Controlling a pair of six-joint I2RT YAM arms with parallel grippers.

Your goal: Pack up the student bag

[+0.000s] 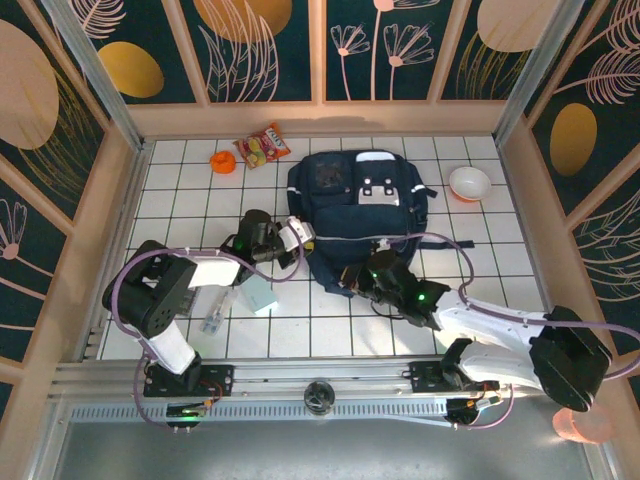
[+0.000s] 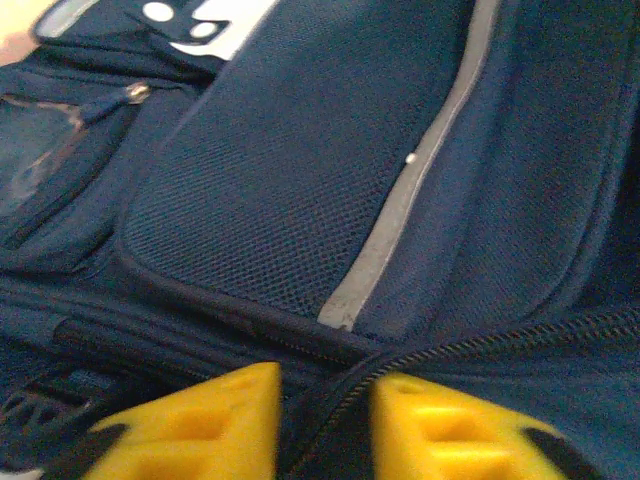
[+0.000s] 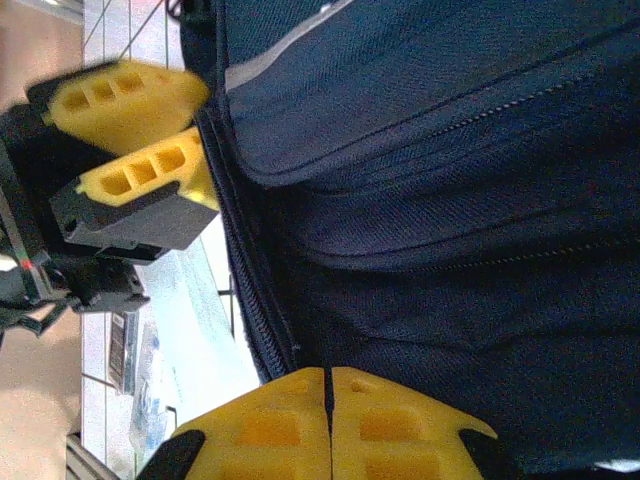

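The student bag (image 1: 352, 200) lies flat in the middle of the counter (image 1: 180, 190), and its zip looks mostly closed, so the step in hand is judged to be opening it before anything goes in. The left pincer (image 1: 300, 237) sits at the bag's near left edge. In its own wrist view the fingers (image 2: 200, 425) stand narrowly apart with the zip line running between them, but whether they pinch the fabric cannot be told. The right pincer (image 1: 352, 278) is at the bag's near edge, and its fingers (image 3: 270, 420) are pressed together against the cloth. Anything thin caught between them is hidden. A pale box (image 1: 262, 296) lies just beside the left arm, while a snack packet (image 1: 262, 147) and a bowl (image 1: 470, 183) lie farther off. The next move probably calls for one side to hold the fabric taut while the other draws the zip along, without dragging the whole bag.
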